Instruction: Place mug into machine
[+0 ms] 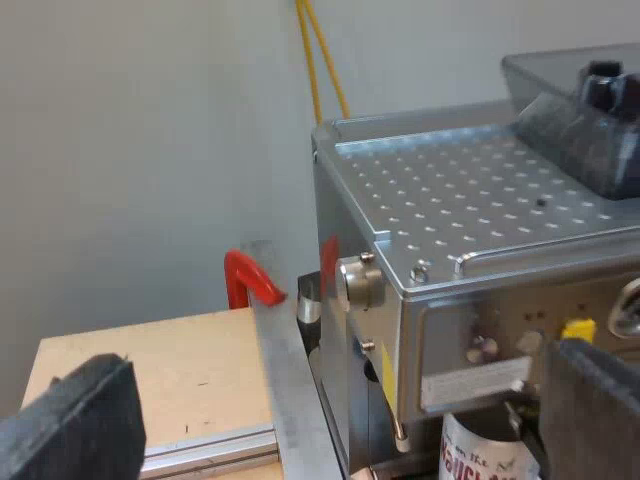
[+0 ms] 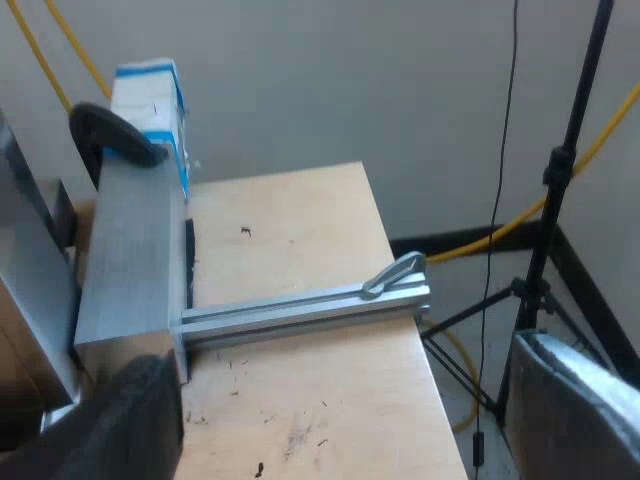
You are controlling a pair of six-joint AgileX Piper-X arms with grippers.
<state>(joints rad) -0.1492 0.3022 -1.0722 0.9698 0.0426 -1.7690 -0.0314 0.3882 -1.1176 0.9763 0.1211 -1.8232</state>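
Note:
The steel espresso machine (image 1: 470, 200) has a perforated top and a dark bean hopper (image 1: 590, 110) standing on it. A white mug (image 1: 488, 452) with red lettering stands under the machine's front panel. My left gripper (image 1: 340, 365) is open, its fingers spread wide in front of the machine. One finger (image 1: 595, 410) is close beside the mug and the other is out over the wooden table. My right gripper (image 2: 345, 360) is open over a bare wooden tabletop (image 2: 290, 230) with nothing between its fingers.
A red clamp (image 1: 245, 280) and an aluminium rail (image 1: 290, 390) sit at the table edge beside the machine. Under the right gripper lie an aluminium profile (image 2: 300, 305), a thick metal beam (image 2: 125, 260) with a black clamp (image 2: 110, 130), and a blue-white box (image 2: 150, 100). A black stand (image 2: 560, 170) rises past the table edge.

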